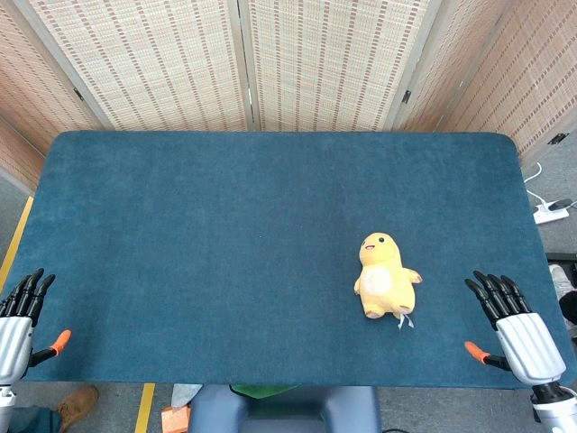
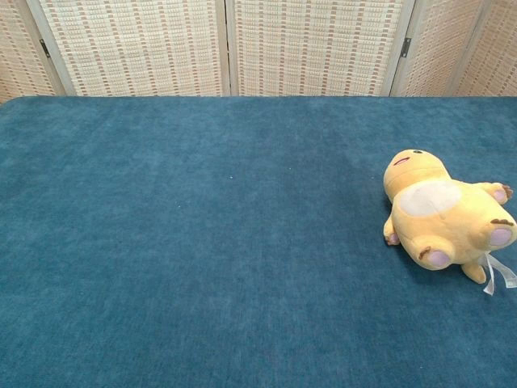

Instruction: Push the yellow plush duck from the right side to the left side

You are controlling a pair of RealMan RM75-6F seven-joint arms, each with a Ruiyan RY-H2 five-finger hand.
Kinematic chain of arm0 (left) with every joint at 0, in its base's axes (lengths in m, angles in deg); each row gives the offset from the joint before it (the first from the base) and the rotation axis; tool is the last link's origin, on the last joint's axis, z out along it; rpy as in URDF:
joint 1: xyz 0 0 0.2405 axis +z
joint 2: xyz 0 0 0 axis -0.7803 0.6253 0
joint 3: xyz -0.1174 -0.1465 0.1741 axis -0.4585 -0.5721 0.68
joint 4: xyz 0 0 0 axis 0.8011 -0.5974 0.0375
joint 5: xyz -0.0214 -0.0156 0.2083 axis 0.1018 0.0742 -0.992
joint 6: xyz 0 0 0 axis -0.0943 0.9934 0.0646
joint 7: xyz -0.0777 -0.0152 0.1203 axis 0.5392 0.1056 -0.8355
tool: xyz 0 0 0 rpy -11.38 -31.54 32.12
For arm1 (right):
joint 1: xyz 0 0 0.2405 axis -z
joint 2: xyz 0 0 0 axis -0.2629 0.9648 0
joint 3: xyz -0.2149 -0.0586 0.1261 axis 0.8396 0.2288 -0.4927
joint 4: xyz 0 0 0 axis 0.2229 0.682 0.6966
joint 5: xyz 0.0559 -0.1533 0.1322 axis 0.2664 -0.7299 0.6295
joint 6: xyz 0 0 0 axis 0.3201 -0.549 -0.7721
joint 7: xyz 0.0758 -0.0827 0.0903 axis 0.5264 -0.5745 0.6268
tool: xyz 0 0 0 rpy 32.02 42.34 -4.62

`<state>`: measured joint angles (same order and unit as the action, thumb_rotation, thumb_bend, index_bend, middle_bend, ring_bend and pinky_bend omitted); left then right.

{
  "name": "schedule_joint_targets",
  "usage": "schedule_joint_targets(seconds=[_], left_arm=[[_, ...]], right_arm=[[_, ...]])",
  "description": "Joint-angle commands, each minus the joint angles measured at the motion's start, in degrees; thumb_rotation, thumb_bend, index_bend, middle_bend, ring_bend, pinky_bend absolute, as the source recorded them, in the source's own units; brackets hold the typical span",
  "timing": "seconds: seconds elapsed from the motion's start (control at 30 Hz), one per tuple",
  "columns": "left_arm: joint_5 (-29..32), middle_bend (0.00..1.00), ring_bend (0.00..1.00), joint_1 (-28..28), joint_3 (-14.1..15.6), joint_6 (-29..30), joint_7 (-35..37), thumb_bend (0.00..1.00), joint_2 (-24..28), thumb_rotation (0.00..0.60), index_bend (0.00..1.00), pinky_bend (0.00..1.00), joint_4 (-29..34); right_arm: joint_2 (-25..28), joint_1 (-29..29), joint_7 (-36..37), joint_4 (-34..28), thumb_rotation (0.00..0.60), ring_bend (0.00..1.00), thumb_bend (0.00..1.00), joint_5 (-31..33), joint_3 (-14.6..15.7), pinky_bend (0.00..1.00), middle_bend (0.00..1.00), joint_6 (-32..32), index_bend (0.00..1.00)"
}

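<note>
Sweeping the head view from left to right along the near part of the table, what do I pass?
left hand → bare blue table cloth → yellow plush duck → right hand

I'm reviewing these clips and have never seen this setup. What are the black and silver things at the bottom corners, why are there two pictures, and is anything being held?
Those are a robot's two mechanical hands: the left hand and the right hand, both open with fingers apart, holding nothing, at the table's near edge. The head view looks down from above; the chest view looks across the table from lower down and shows neither hand. On the blue cloth table lies a yellow plush duck on its back, on the right side, closer to the right hand but untouched. It has yet to be pushed left.
</note>
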<state>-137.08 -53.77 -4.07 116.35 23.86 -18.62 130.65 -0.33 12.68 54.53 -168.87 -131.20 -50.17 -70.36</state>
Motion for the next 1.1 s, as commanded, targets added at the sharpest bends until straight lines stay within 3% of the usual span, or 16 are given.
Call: schedule_joint_targets(seconds=[0.03, 0.23, 0.53, 0.77, 0.8, 0.83, 0.9, 0.93, 0.97, 1.03, 1.1], left_arm=[[0.0, 0.0, 0.0, 0.0, 0.0, 0.0, 0.0, 0.26, 0.0, 0.6, 0.0, 0.16, 0.1], [-0.2, 0.0, 0.0, -0.5, -0.1, -0.7, -0.1, 0.26, -0.3, 0.6, 0.0, 0.16, 0.1], [-0.1, 0.0, 0.0, -1.8, 0.1, -3.1, -0.6, 0.26, -0.6, 0.6, 0.0, 0.16, -0.2], [1.0, 0.0, 0.0, -1.9, 0.0, -4.0, 0.0, 0.26, -0.4, 0.6, 0.0, 0.16, -0.4], [1.1, 0.0, 0.0, -1.9, -0.1, -4.0, 0.1, 0.26, -0.3, 0.6, 0.0, 0.16, -0.5], [1.2, 0.0, 0.0, -1.9, -0.1, -4.1, 0.2, 0.26, -0.3, 0.6, 0.0, 0.16, -0.5], [1.4, 0.0, 0.0, -1.9, 0.0, -4.2, 0.4, 0.26, -0.2, 0.6, 0.0, 0.16, -0.6], [1.4, 0.0, 0.0, -1.9, 0.0, -4.3, 0.5, 0.26, -0.2, 0.6, 0.0, 0.16, -0.6], [1.3, 0.0, 0.0, -2.0, 0.1, -4.3, 0.9, 0.26, -0.2, 0.6, 0.0, 0.16, -0.6], [1.2, 0.0, 0.0, -2.0, 0.1, -4.4, 1.5, 0.26, -0.1, 0.6, 0.0, 0.16, -0.6], [1.2, 0.0, 0.0, -2.0, 0.1, -4.3, 1.6, 0.26, -0.1, 0.6, 0.0, 0.16, -0.7]], right_arm=[[-0.1, -0.3, -0.3, 0.1, 0.6, 0.0, 0.11, 0.3, -0.1, 0.0, 0.0, 0.6, 0.0], [-2.9, -4.7, -4.3, 0.6, 0.6, 0.0, 0.11, 1.2, -2.0, 0.0, 0.0, 6.9, 0.0], [-7.7, -17.9, -9.1, 0.3, 0.6, 0.0, 0.11, 10.5, -6.6, 0.0, 0.0, 29.0, 0.0], [-12.3, -23.6, -10.6, 4.4, 0.6, 0.0, 0.13, 14.5, -6.8, 0.01, 0.0, 37.9, 0.0], [-12.8, -23.8, -11.3, 4.9, 0.6, 0.0, 0.15, 14.5, -6.7, 0.06, 0.04, 37.7, 0.01], [-13.5, -23.8, -12.2, 5.5, 0.6, 0.06, 0.17, 14.4, -6.8, 0.17, 0.15, 36.9, 0.06], [-15.2, -23.4, -14.5, 6.7, 0.6, 0.32, 0.24, 14.1, -6.9, 0.52, 0.47, 34.5, 0.3], [-16.1, -23.2, -15.3, 7.5, 0.6, 0.54, 0.31, 13.6, -7.0, 0.72, 0.67, 33.1, 0.51], [-17.5, -23.0, -16.0, 8.8, 0.6, 0.63, 0.37, 12.3, -7.0, 0.82, 0.74, 30.9, 0.6], [-19.5, -22.9, -15.7, 11.0, 0.6, 0.73, 0.49, 9.2, -6.9, 0.93, 0.84, 27.1, 0.73], [-21.7, -23.1, -14.5, 14.0, 0.6, 0.79, 0.56, 4.3, -6.7, 0.98, 0.89, 22.0, 0.8]])
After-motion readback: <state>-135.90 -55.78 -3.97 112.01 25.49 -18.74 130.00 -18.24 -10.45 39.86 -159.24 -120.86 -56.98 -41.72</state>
